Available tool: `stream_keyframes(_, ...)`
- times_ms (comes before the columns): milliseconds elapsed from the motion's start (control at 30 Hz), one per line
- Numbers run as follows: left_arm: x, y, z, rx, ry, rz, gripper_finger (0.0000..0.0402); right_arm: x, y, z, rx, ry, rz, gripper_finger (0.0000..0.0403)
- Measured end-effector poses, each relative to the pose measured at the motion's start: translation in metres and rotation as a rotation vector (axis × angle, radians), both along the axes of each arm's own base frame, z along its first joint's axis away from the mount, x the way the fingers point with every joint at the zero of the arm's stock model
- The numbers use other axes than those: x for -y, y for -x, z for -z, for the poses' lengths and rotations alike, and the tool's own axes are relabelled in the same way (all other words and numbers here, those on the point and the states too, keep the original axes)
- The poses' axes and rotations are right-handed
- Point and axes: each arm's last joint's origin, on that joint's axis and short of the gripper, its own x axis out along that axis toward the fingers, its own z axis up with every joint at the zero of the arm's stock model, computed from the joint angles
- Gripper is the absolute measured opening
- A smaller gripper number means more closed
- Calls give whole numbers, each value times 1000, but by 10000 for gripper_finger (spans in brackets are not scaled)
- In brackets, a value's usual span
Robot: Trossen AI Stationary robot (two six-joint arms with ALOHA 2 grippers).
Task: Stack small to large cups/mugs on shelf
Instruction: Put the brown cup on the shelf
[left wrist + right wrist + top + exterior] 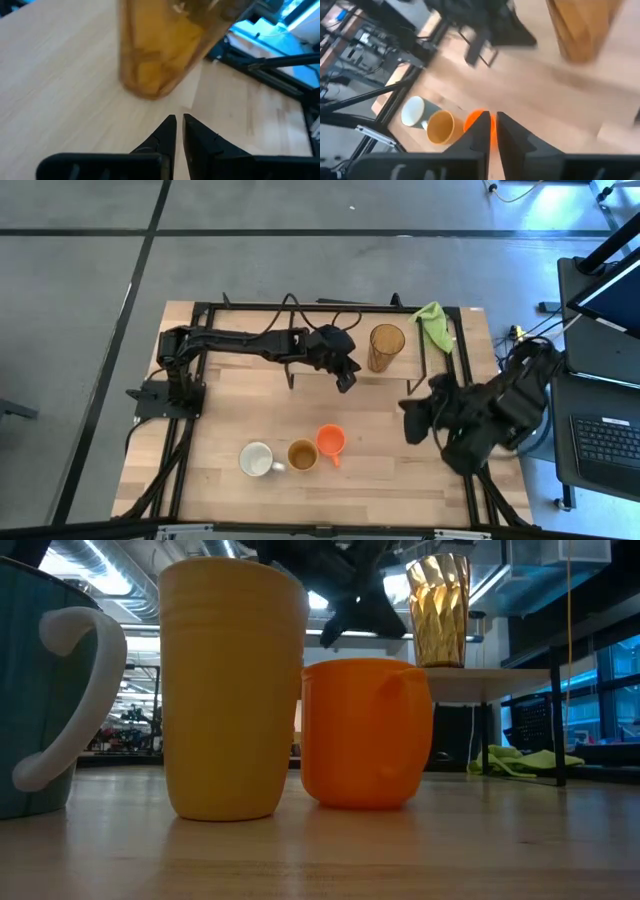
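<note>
**Q:** What does the scene hold, from the biggest thing down?

**A:** A wooden table (400, 470) seen from above. At its far edge stands the shelf (310, 370), a low wood board on black legs. The amber tumbler (386, 347) stands upright on the shelf's right part. Near the front of the table, in a row, sit the white mug (258, 459), the tan-yellow mug (302, 455) and the small orange cup (331, 441), close together.

**Q:** And the arms?

**A:** The left gripper (346, 378) is over the shelf, just beside the tumbler, fingers nearly together and holding nothing. The right gripper (412, 423) hangs over the table right of the cups, fingers almost touching, also empty.

**Q:** How should the next step go?

**A:** Probably fetching the next mug. Spread the fingers first, come down over one wall of the mug, and lift straight so the neighbouring cups are not nudged.
</note>
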Motion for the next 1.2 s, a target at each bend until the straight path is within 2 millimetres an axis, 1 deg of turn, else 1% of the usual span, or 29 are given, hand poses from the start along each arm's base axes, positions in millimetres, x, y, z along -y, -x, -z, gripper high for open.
stream_keyframes(133,-8,2,7,-3,0,-21,27,-17,3,34,13,-68,85,15)
stream_keyframes(267,-15,0,3,59,-8,-37,27,-26,-2,60,46,-113,127,5)
stream_keyframes(433,-19,-2,-1,114,13,-38,27,-32,-13,87,84,-170,151,8)
stream_keyframes(533,-20,-2,-2,122,15,-38,27,-33,-18,99,100,-186,163,7)
stream_keyframes(667,-20,-8,6,136,38,-4,27,-27,-25,109,152,-159,203,4)
stream_keyframes(833,-23,-16,16,154,60,-19,27,-20,-36,108,182,-153,224,6)
stream_keyframes(1033,-30,-21,18,206,49,-29,27,-16,-45,106,192,-139,208,3)
stream_keyframes(1100,-34,-21,20,207,61,-31,27,-15,-47,106,196,-140,204,5)
stream_keyframes(1200,-38,-24,18,260,70,-33,27,-16,-47,106,196,-139,200,7)
